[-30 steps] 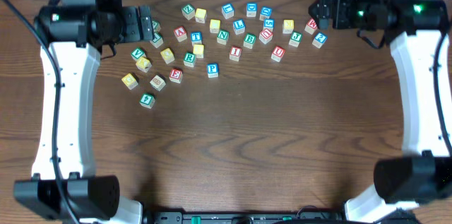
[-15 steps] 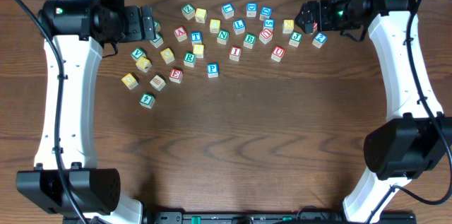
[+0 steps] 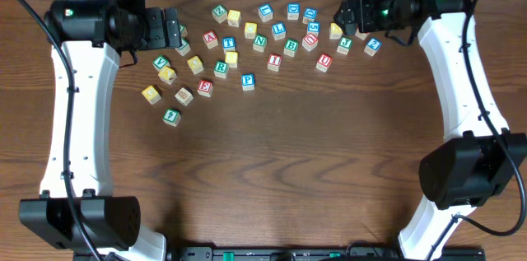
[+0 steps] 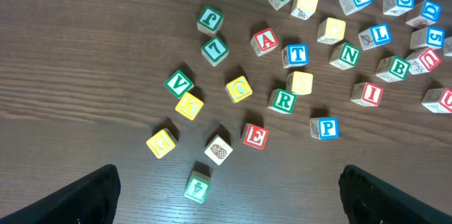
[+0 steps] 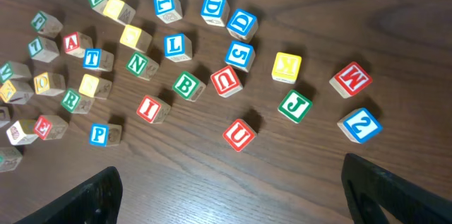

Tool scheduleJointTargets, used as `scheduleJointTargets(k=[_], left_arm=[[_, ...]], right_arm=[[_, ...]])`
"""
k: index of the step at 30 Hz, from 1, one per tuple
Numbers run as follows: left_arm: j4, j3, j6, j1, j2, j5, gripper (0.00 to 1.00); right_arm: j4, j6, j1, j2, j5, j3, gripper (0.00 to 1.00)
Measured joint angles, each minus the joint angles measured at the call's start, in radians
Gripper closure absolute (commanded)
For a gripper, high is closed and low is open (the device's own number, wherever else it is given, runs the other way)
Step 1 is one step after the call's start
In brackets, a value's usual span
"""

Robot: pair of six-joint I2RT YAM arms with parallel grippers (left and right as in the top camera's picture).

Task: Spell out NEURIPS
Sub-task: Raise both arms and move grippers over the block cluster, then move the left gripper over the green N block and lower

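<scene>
Both left gripper (image 3: 174, 26) and right gripper (image 3: 341, 19) gape empty. The right one has swung inward over the right end of the letter cubes (image 3: 260, 43), near the red U cube (image 3: 324, 62). No cube has shifted, so spelling is unstarted.

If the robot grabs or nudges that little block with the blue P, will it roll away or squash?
The P block looks like a flat-faced wooden cube, so it probably stays stiff and slides rather than rolls on the table. It is small, so likely light, and it might twist if the jaws pinch it off-centre.
</scene>
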State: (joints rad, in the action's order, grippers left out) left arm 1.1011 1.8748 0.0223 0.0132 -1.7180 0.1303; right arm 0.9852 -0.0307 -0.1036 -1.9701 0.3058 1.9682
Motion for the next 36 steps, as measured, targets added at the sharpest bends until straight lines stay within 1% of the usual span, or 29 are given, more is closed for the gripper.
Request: scheduleJointTargets(k=[17,20,21,28,36], left_arm=[[0.000,0.000,0.009,0.000,0.000,-0.002,0.02],[0.000,0.000,0.011,0.000,0.000,-0.002,0.00],[0.000,0.000,0.011,0.000,0.000,-0.002,0.02],[0.002,0.000,0.056,0.000,0.000,-0.002,0.04],[-0.005,-0.017,0.087,0.000,-0.006,-0.002,0.05]], right_arm=[[0.022,0.011,-0.095,-0.004,-0.039,0.000,0.09],[0.024,0.047,-0.109,-0.004,-0.038,0.000,0.09],[0.024,0.060,-0.111,-0.004,-0.038,0.000,0.09],[0.025,0.173,-0.117,-0.004,-0.050,0.000,0.09],[0.081,0.230,-0.117,-0.004,-0.060,0.000,0.09]])
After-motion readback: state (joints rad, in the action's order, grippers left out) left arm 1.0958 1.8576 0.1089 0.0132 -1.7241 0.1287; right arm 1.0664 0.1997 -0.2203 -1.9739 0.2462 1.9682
